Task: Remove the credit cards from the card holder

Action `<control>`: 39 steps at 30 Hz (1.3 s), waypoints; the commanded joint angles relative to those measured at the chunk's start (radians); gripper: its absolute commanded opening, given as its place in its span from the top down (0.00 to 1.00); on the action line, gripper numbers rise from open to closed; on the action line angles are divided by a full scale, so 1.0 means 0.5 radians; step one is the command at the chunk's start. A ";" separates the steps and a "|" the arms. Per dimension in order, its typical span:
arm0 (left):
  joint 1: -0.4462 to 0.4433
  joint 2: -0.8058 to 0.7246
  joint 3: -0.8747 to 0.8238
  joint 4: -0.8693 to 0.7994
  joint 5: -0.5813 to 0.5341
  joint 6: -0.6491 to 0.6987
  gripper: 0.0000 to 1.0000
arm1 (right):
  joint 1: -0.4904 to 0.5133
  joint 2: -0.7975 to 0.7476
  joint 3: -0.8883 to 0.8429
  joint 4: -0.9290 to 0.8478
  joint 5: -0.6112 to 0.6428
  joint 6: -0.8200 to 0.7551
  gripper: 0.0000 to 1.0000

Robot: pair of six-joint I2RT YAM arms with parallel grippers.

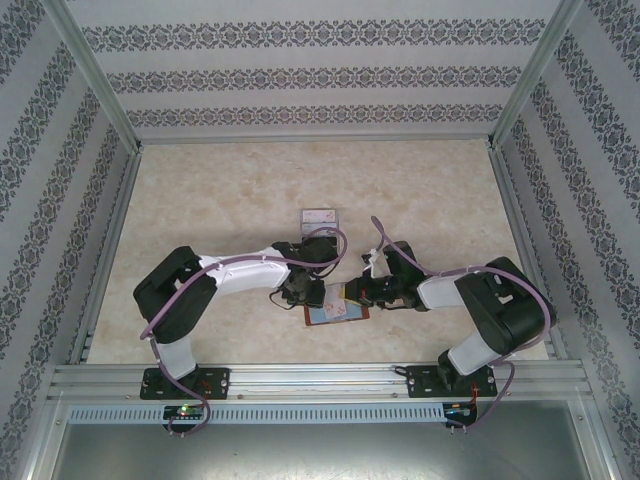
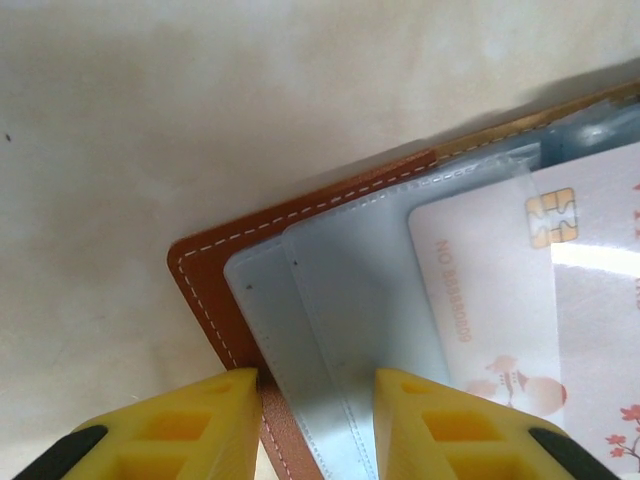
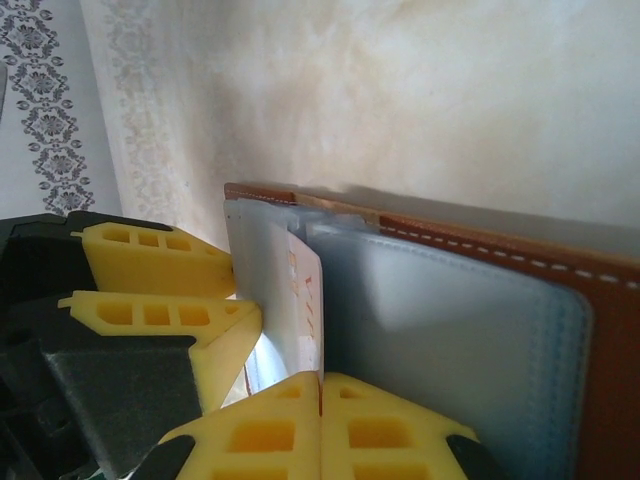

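Marbled tabletop (image 1: 250,190): right gripper (image 3: 321,380) pinches credit card (image 3: 310,290), left gripper (image 2: 315,376) half-open at card holder (image 2: 200,272).

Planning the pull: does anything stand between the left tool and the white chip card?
Yes: a clear plastic sleeve covers the white chip card's near end, inside the reddish-brown leather wallet. The left tool straddles the wallet's edge.

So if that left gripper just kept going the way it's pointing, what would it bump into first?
Most likely the card holder: the left gripper points down at its clear sleeves, which lie right between the open jaws. How far off they are is unclear.
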 commanded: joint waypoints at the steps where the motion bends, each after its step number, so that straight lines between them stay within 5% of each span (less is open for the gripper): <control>1: -0.019 0.093 -0.138 -0.124 -0.072 -0.003 0.67 | -0.041 -0.085 -0.005 -0.133 0.038 -0.072 0.94; 20: 0.026 0.013 -0.272 -0.031 -0.065 -0.012 0.68 | -0.272 -1.104 0.284 -1.433 0.430 -0.493 0.98; 39: 0.039 -0.183 -0.426 0.157 -0.040 -0.020 0.68 | -0.272 -1.052 0.875 -1.588 0.570 -0.657 1.00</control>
